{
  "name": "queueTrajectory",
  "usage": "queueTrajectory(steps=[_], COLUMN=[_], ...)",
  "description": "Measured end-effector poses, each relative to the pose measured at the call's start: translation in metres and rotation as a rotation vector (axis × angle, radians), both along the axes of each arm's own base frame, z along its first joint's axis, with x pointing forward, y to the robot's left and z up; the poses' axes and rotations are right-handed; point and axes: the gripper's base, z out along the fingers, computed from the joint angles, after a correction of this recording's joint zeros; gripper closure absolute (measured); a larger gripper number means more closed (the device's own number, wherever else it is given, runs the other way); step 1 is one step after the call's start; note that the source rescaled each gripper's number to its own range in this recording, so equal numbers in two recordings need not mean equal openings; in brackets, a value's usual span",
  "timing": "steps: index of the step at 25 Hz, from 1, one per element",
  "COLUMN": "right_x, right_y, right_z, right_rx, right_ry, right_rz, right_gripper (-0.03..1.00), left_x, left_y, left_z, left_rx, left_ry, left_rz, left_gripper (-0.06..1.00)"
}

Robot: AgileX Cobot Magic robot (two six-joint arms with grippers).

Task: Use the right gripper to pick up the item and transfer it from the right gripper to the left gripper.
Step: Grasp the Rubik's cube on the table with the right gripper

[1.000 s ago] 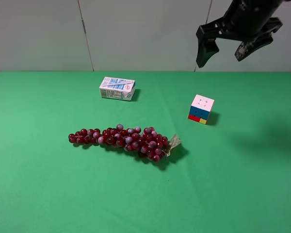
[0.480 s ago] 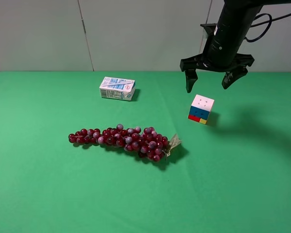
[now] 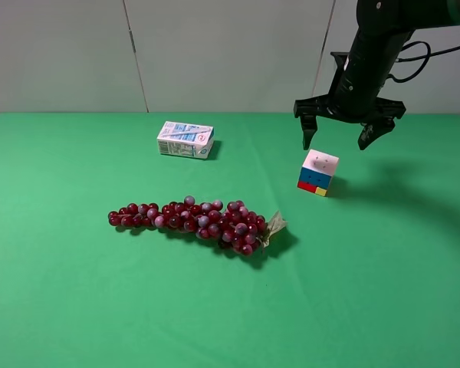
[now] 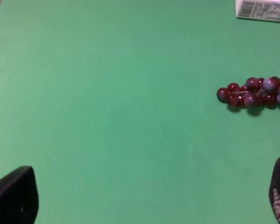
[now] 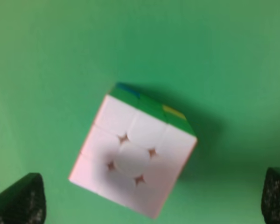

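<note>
The puzzle cube (image 3: 318, 172) stands on the green table, white face up, with blue, red and yellow squares on its near side. My right gripper (image 3: 342, 143) hangs open just above and slightly behind it, fingers splayed wide to either side. In the right wrist view the cube (image 5: 133, 154) lies between the two fingertips (image 5: 21, 200), white face toward the camera. My left gripper (image 4: 144, 200) is open, with only its two black fingertips showing over bare green cloth. It does not show in the exterior high view.
A bunch of red grapes (image 3: 195, 221) lies left of the cube, mid-table, and its end shows in the left wrist view (image 4: 254, 92). A white-blue carton (image 3: 185, 139) lies at the back left. A grey wall stands behind the table.
My right gripper has come down from high above the table to just over the cube, still open. The cube, grapes and carton have not moved.
</note>
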Motion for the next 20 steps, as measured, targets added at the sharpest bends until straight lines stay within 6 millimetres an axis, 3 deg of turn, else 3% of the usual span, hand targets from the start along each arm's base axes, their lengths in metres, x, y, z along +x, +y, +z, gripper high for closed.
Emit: queueTrajectory(steps=[20], right_x=[0.014], right_y=[0.006], right_z=[-0.053], right_rx=[0.021], right_ry=[0.068], right_rz=[-0.11], right_gripper=[-0.03], left_x=[0.0], left_y=[0.0], left_z=[0.0], left_rx=[0.0], left_ry=[0.0], left_rz=[0.0], left_gripper=[-0.03])
